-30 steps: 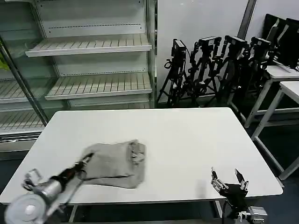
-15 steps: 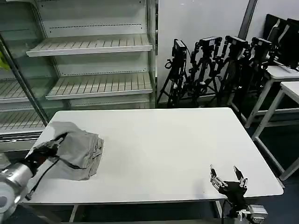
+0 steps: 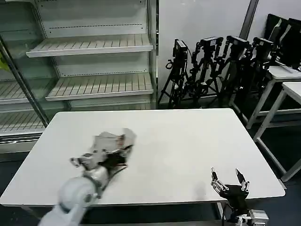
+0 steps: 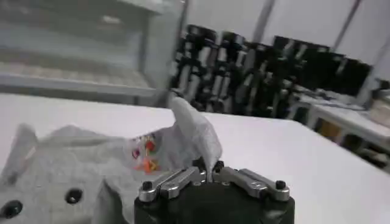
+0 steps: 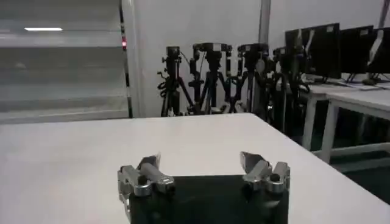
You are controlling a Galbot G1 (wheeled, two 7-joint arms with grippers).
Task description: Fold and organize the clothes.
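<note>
Left gripper (image 4: 210, 173): we see its two fingers drawn together at the tips, pinching a fold of the grey shirt (image 4: 79, 167). In the head view this gripper (image 3: 123, 149) sits at the shirt's (image 3: 113, 141) near edge, with the arm running back from it toward the table's near-left corner.

Grip detail: from the left wrist view a flap of cloth stands up just above the closed fingertips; the rest of the shirt is bunched beyond and beside them.

Shirt: light grey, crumpled rather than flat, held up over the white table (image 3: 188, 141), left of the table's middle. A small multicoloured print (image 4: 145, 155) in red and orange shows on the cloth just beyond the fingertips. We also note two dark round spots on the cloth nearest the wrist camera; we cannot tell what they are.

Right gripper (image 3: 229, 182): parked at the table's near-right edge, well apart from the shirt. In the right wrist view its (image 5: 204, 167) fingers stand spread wide with bare tabletop between them, holding and touching nothing.

Table surroundings: shelving unit (image 3: 89, 47) behind the table's far-left side; a row of black tripods (image 3: 211, 66) behind its far-right side.
</note>
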